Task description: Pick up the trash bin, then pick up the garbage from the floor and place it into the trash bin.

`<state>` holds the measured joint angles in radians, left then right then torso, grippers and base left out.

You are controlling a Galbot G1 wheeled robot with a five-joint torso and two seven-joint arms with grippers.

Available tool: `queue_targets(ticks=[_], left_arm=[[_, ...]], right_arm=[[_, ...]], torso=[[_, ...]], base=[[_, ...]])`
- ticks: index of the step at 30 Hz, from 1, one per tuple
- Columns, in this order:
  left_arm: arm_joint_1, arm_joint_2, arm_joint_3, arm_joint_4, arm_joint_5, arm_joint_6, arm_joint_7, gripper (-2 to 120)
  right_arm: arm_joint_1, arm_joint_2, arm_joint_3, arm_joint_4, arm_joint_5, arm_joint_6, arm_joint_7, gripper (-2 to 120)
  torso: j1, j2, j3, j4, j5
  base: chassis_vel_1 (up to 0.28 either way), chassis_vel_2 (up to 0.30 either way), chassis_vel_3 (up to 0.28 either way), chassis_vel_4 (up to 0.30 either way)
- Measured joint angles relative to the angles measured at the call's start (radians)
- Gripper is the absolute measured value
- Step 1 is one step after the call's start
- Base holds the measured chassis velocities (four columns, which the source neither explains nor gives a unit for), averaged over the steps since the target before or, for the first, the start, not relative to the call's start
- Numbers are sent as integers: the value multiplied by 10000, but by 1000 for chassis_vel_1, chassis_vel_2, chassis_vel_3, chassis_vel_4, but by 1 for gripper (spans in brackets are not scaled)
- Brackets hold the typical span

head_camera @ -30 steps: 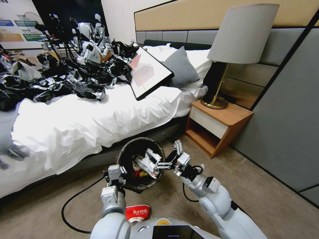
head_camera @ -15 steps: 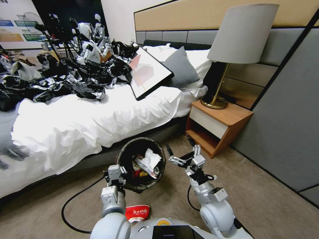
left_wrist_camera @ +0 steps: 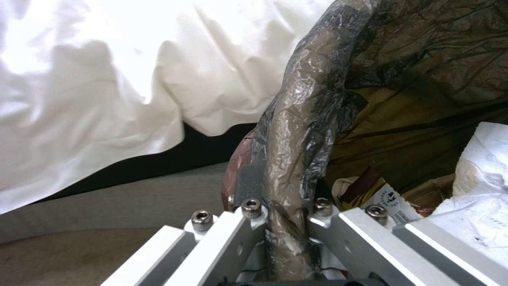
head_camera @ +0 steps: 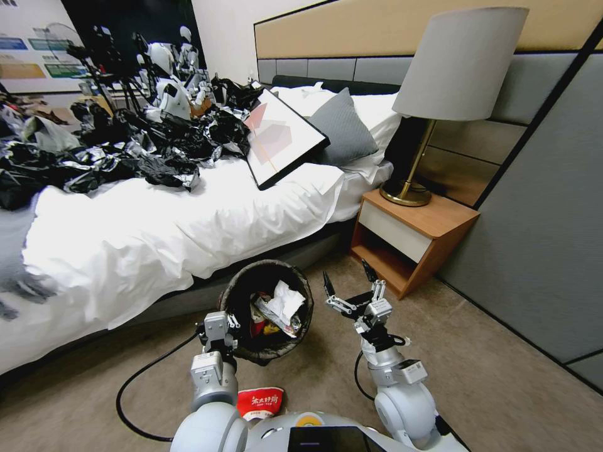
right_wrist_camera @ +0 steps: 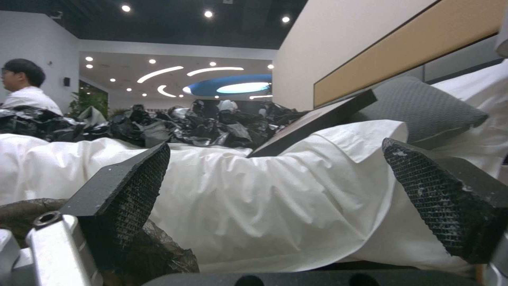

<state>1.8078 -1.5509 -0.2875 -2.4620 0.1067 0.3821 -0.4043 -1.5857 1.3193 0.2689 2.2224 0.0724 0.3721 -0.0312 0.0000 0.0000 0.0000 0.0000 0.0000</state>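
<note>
The trash bin (head_camera: 233, 295), lined with a black bag, stands on the carpet by the bed. My left gripper (head_camera: 226, 324) is shut on its near rim; the left wrist view shows the fingers (left_wrist_camera: 249, 206) clamping the bag-covered rim (left_wrist_camera: 296, 131). Garbage lies inside: white tissue (head_camera: 286, 300) (left_wrist_camera: 484, 178) on printed wrappers (left_wrist_camera: 389, 198). A red-and-white snack wrapper (head_camera: 259, 402) lies on the floor near my base. My right gripper (head_camera: 347, 277) is open and empty, just right of the bin, fingers pointing up; its pads (right_wrist_camera: 135, 186) stand wide apart.
The bed (head_camera: 157, 232) with its white sheet is close behind the bin, heaped with black plastic sheeting (head_camera: 125, 157) and a framed picture (head_camera: 279, 138). A wooden nightstand (head_camera: 411, 238) with a lamp (head_camera: 440, 94) stands to the right. Open carpet lies right of my right arm.
My right gripper was over the bin open and empty; it drew back to the right with fingers open and turned upward. The left gripper held still.
</note>
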Motion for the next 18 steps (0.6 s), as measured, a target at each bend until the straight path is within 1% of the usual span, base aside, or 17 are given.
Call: queue_targets(ticks=[9, 18], left_arm=[[0, 0, 0, 0, 0, 0, 0, 0], [0, 0, 0, 0, 0, 0, 0, 0]], right_arm=[[57, 23, -14, -103, 103, -10, -55, 100], [189, 59, -42, -152, 191, -51, -76, 100]], torso=[[0, 0, 0, 0, 1], [0, 0, 0, 1, 1]], base=[[87, 72, 80, 86], [109, 121, 121, 114]])
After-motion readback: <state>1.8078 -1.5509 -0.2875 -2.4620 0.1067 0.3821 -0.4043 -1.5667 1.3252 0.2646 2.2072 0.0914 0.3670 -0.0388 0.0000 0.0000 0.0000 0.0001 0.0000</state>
